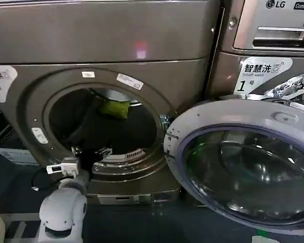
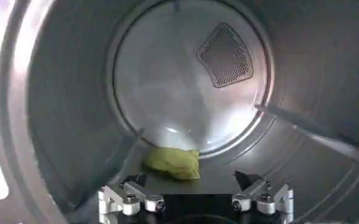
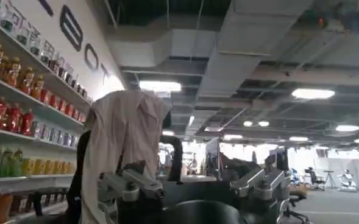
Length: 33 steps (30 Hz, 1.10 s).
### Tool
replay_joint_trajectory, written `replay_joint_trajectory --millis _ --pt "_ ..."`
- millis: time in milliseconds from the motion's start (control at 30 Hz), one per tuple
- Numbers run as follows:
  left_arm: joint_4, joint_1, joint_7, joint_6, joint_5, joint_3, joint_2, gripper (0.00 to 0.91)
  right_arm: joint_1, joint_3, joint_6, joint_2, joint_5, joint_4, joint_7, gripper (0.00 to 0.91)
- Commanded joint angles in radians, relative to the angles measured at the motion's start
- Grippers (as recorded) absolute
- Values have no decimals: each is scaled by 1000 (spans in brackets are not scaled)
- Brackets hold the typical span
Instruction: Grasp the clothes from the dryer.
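**Cloth sat dead ahead of the left gripper, deeper in the drum**

The left gripper hung at the dryer's porthole with jaws spread wide, nothing held. The yellow-green cloth lay ahead on the drum floor against the back wall, long axis crosswise. The right gripper was parked, also spread, pointing out at the room. The fingertips were in view, so the gap was easy to judge.

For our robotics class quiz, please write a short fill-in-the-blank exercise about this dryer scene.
1. The clothes lying in the drum are yellow-____.
2. The dryer has its door swung ____.
3. The ____ gripper, fingers open, faces into the drum.
4. The white sticker on the dryer shows the number ____.

Answers: green; open; left; 1
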Motion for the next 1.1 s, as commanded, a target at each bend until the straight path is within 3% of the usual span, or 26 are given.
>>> replay_joint_trajectory --millis 33,1100 --pt "5 0 -2 49 13 3 -3 907 2 -4 0 2 -1 3 0 907" --pt "10 7 3 49 0 -3 -2 907 -13 9 13 8 -4 -17 0 907"
